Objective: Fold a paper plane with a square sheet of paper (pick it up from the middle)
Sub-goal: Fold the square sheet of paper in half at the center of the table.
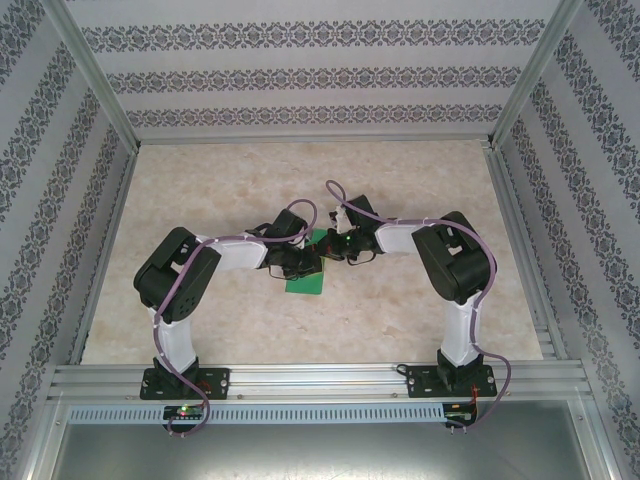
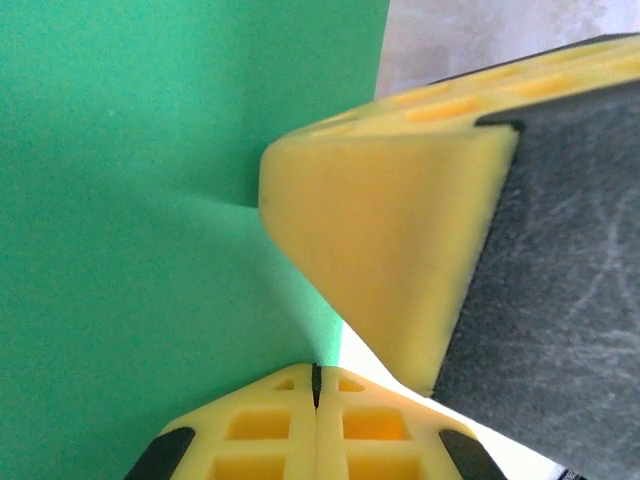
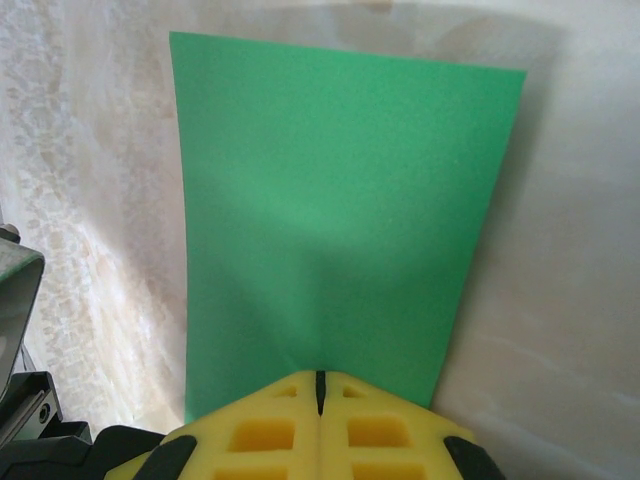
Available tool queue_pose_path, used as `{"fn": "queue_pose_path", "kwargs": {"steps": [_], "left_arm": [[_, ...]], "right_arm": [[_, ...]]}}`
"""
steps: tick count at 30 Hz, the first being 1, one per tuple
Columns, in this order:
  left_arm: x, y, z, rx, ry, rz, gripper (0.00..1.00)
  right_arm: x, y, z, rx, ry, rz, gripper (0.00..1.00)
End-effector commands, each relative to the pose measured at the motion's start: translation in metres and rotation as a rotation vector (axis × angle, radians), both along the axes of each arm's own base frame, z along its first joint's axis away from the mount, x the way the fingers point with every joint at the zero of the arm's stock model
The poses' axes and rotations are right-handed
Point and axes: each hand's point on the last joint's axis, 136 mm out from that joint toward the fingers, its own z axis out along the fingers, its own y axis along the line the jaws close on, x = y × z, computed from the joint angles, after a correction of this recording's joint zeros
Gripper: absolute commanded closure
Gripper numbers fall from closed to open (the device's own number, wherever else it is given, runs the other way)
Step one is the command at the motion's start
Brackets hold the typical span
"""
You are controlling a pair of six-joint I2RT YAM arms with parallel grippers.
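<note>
Two grippers, pressed together, pinch the sheet [image 3: 340,200] over the middle of the table [image 1: 420,310]: left gripper [image 2: 315,385] facing right gripper [image 3: 320,385] (whose yellow finger [image 2: 390,240] crowds the left wrist view). Patterned walls [image 1: 300,75] surround.

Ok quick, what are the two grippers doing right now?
Left gripper: closed, pinching the green paper.
Right gripper: closed, pinching the green paper too.

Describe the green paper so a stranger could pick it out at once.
Find the pale marbled table, then the spot where both arms' tips meet. There is the green paper, at the left gripper and right gripper: thin, bright green against black arms.
</note>
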Motion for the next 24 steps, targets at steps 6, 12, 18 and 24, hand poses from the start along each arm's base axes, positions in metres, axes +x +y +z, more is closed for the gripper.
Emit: {"fn": "queue_pose_path", "kwargs": {"steps": [6, 12, 18, 24], "left_arm": [[-0.034, 0.021, -0.033, 0.127, 0.138, -0.011, 1.0], [-0.039, 0.024, -0.033, 0.136, 0.148, -0.027, 1.0], [-0.038, 0.022, -0.034, 0.128, 0.151, -0.024, 1.0], [-0.03, 0.016, -0.027, 0.107, 0.129, -0.022, 1.0]], "right_arm": [[0.04, -0.031, -0.014, -0.078, -0.02, -0.122, 1.0], [0.071, -0.049, -0.015, -0.103, -0.042, -0.197, 1.0], [0.1, -0.069, -0.012, -0.125, -0.047, -0.262, 1.0], [0.11, -0.063, 0.035, -0.06, -0.137, -0.268, 1.0]]}}
